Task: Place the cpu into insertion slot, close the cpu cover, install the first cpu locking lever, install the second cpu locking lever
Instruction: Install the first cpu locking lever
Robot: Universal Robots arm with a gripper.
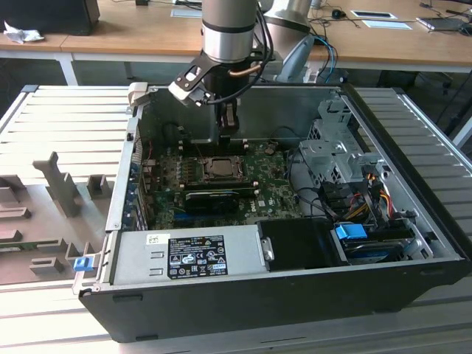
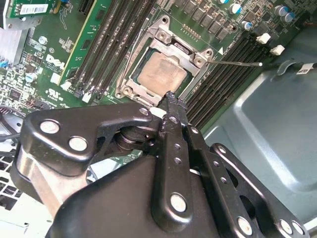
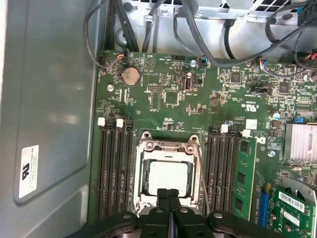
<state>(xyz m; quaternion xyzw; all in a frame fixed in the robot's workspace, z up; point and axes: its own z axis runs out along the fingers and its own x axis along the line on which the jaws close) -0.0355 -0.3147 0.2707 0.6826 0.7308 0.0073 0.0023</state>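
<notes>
In the exterior view, the arm was caught reaching down into the open computer case (image 1: 295, 295). The claw (image 1: 230, 122) was held low over the far side of the green circuit board (image 1: 276, 193), close to the cpu (image 1: 220, 168).

In the first wrist view, the cpu was seen lying flat in the insertion slot (image 3: 145, 176), with the cpu cover (image 3: 168, 150) folded down around it. Black memory slots (image 3: 115, 168) were ranged on either side. The fingers (image 3: 162, 196) were found pressed together with nothing gripped, their tip poised at the socket's edge.

In the second wrist view, the same closed, empty claw was shown just beside the socket frame. A thin locking lever (image 2: 237, 63) was spotted sticking out sideways, apparently not yet latched.

Placing the chip and closing the cover were judged done, and the lever work was judged to be the step in hand. For that, the closed tip would need to be set squarely on the thin wire. The wire would then have to be pressed down and tucked under its catch, without the tip being allowed to slip onto the board.
</notes>
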